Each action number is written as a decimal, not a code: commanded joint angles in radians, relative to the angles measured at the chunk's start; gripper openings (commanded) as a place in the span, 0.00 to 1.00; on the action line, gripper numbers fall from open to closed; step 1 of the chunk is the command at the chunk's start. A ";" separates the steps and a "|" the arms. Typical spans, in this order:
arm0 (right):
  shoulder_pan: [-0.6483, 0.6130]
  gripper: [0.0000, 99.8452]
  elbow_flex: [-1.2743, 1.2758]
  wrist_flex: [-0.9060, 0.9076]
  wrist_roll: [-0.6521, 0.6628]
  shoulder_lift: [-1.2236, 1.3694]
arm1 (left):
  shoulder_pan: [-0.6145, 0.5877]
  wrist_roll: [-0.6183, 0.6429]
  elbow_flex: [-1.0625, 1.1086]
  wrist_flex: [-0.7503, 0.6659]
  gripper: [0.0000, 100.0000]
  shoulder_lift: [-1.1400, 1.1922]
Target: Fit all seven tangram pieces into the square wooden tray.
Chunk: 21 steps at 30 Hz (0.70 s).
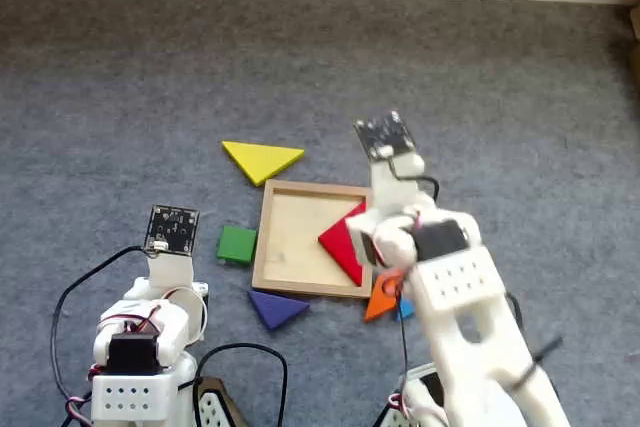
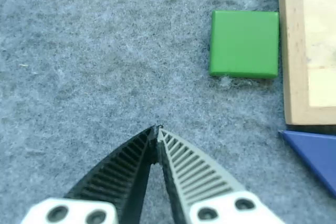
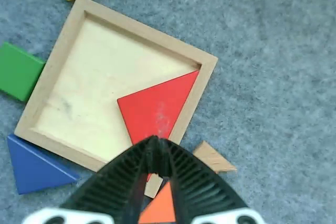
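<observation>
One square wooden tray is lying on the carpet.

Five triangular pieces are showing:
- one yellow triangle
- one blue triangle
- one red triangle
- one orange triangle
- one wood-coloured triangle

One square piece is showing: the green square.

One light-blue sliver is peeking out beside the orange triangle, and its shape cannot be told. The piece count is therefore standing at six plain pieces and one partial. One piece is sitting inside the tray.

Two arms are standing side by side, each carrying one gripper: the left gripper and the right gripper.
</observation>
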 commanded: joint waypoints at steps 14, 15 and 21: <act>0.193 0.02 0.467 0.012 0.071 -0.809 | -0.008 -0.003 0.019 0.009 0.01 -0.030; 0.196 0.02 0.495 0.012 0.071 -0.848 | -0.008 -0.003 0.019 0.009 0.01 -0.030; 0.271 0.02 0.667 0.012 0.071 -1.075 | -0.008 -0.003 0.019 0.009 0.01 -0.030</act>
